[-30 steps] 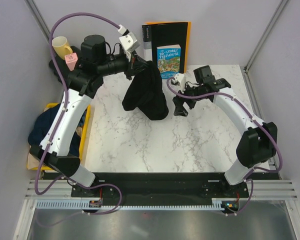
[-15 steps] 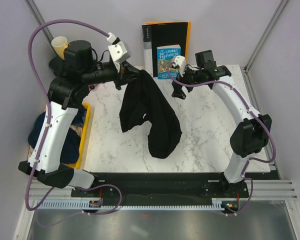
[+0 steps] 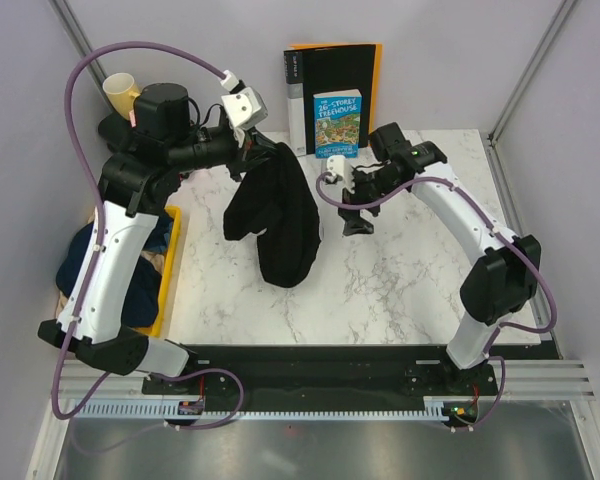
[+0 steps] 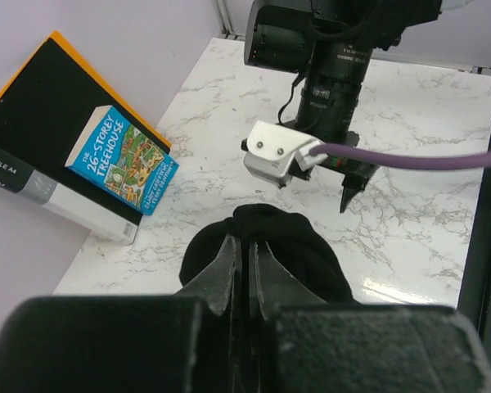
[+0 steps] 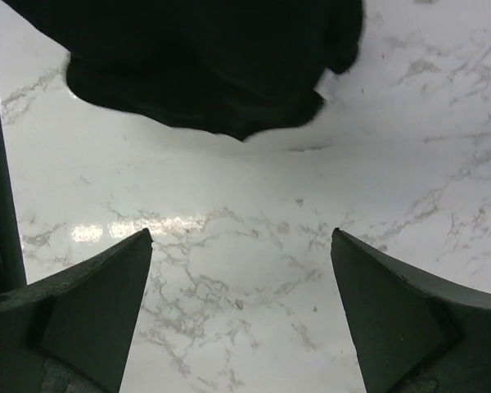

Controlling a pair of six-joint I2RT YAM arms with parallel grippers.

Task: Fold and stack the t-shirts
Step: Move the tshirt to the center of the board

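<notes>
Black tee (image 3: 276,215) dangling bunched mid-air; navy tee (image 3: 80,262) crumpled far left.

From the left wrist, cannot see where the left gripper (image 4: 244,246) tips end: sunk in the black tee (image 4: 290,237). Sees only the tee's top bunch, the rest blocked by the gripper body. Loses the binder (image 4: 41,98) past the left edge. From the right wrist, gets only the tee's lower folds, cut at the top edge, and the right gripper (image 5: 241,239) fingers (image 5: 90,303) clipped at the bottom. From above, makes out little of the navy tee (image 3: 80,258) and tan tee (image 3: 157,262) behind the left arm (image 3: 115,250). Cup (image 3: 118,90) half covered too.
</notes>
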